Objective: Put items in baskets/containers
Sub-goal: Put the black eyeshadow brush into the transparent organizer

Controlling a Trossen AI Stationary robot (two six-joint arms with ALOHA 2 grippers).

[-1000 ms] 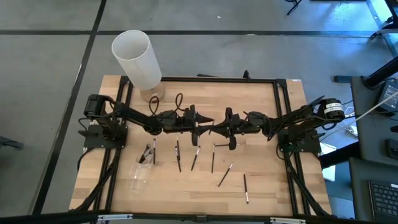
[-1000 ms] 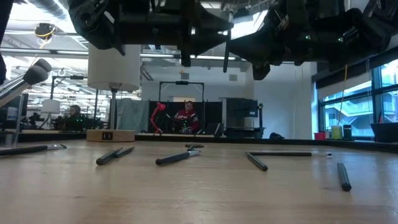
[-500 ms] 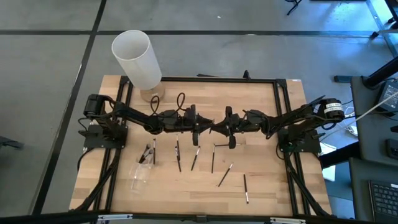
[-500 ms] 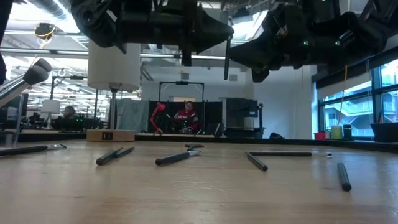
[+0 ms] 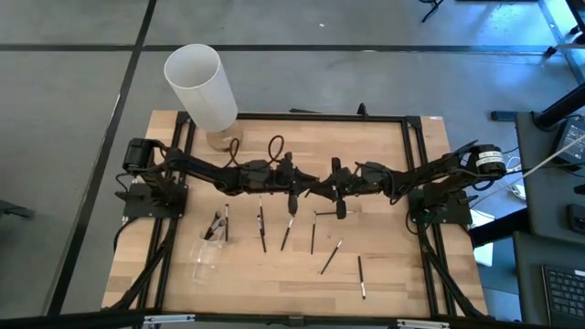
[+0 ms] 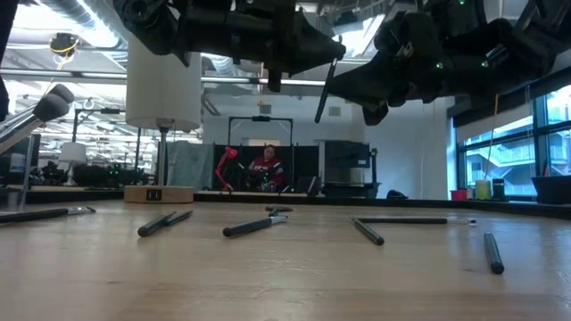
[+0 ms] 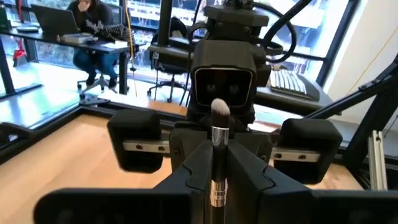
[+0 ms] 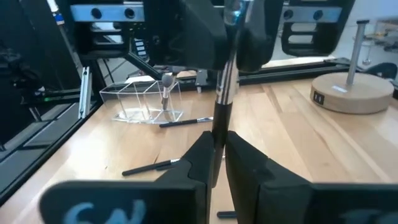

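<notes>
1. Loose makeup brushes [image 5: 286,234] lie across the near half of the wooden table [image 5: 384,265], dark sticks, some close to one another.
2. The clear cup [image 5: 205,258] lies on its side near the table's left edge, with two brushes beside its mouth.
3. Above mid-table, the left gripper [image 5: 294,187] and right gripper [image 5: 322,189] meet, both clamped on one brush [image 7: 217,163] held between them, off the table.
4. The tall white cylinder [image 5: 201,87] stands at the far left corner.

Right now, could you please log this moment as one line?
phase: handover | left gripper: shut on makeup brush | right gripper: shut on brush | clear cup: on table
</notes>
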